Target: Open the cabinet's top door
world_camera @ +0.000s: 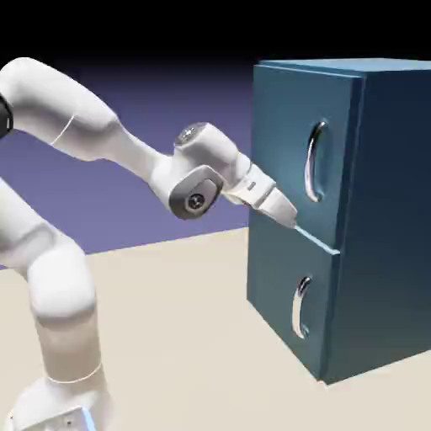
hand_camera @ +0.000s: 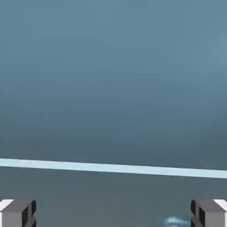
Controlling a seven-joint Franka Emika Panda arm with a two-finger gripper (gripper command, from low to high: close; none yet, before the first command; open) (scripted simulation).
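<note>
In the exterior view, you have the gripper [world_camera: 291,221] in front of the cabinet [world_camera: 387,210], pointing at its front close to where the two panels meet. Your end effector is wide: the hand view shows its two fingertips set far apart, with only the teal-blue front showing between them, so you are holding nothing. You cannot tell from these views whether the tips touch the front.

The top door [world_camera: 282,126] is the larger panel, and most of it rises above your gripper. It sits shut, as does the lower panel [world_camera: 274,278], which lies mostly below your gripper. With both closed, whatever the cabinet holds is hidden from you.

The top door's curved silver handle [world_camera: 314,162] is upright, above your gripper and toward the exterior view's right. The lower handle [world_camera: 300,307] is well below your gripper, also a little toward that side.

In the hand view, a pale strip [hand_camera: 113,168] runs across the front at a slight tilt, just beyond your fingertips toward the picture's top. A small bright glint [hand_camera: 176,221] shows just beside the fingertip on the picture's right; too little of it is visible for you to name it.
</note>
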